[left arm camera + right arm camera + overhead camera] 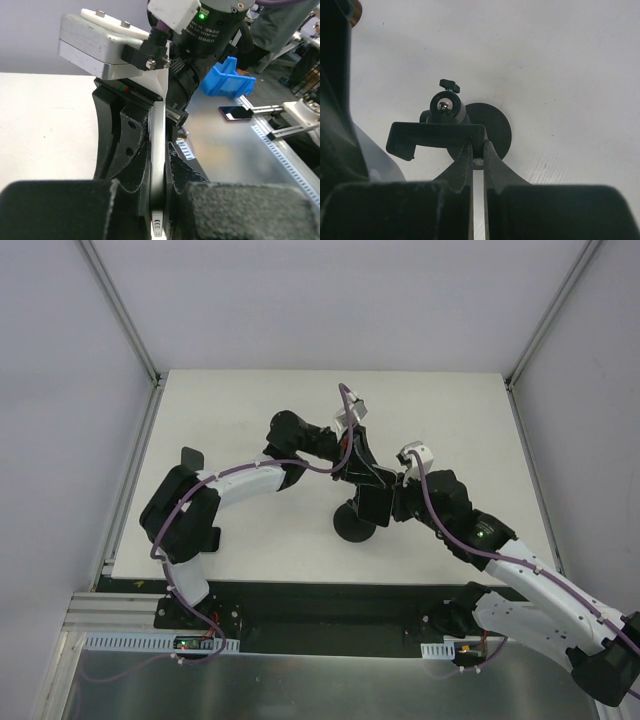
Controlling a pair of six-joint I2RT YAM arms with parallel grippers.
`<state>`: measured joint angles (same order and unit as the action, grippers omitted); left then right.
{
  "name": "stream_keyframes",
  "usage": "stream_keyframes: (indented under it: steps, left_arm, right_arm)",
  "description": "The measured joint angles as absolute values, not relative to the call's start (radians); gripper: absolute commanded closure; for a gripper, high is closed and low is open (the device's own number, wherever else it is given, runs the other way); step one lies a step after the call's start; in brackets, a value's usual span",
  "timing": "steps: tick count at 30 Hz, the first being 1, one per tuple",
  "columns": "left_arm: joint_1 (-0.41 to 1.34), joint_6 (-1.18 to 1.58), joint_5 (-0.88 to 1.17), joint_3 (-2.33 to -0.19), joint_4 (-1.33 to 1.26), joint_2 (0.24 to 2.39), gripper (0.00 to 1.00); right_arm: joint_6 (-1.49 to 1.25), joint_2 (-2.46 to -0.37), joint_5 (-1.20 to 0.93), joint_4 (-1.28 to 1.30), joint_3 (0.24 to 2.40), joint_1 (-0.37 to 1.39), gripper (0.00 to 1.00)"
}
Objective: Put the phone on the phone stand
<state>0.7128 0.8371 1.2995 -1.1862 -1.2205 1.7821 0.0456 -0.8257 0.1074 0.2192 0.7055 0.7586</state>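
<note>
Looking left first, I see my left gripper (159,192) squeezed shut on the thin silver phone (157,150), mid-table. The black round-foot phone stand (490,130) sits just beside it. My right gripper (477,162) pinches the phone stand, jaws almost closed.

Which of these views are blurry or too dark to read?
Top view: even light, no glare. Left wrist: near fingers blurred, phone edge sharper. Right wrist: fingers black silhouettes, stand sharp against the bright table.
</note>
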Motion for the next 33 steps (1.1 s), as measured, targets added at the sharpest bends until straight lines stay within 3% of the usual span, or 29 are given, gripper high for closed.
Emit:
stream_keyframes:
  steps: [12, 33]
  left_arm:
    - [0.726, 0.543, 1.234, -1.097, -1.130, 1.712, 1.00]
    - [0.727, 0.645, 1.380, -1.148, -1.275, 1.855, 1.00]
  right_arm:
    - [0.048, -0.826, 0.090, 0.218, 0.706, 0.751, 0.99]
    - [0.061, -0.823, -0.045, 0.197, 0.693, 0.692, 0.99]
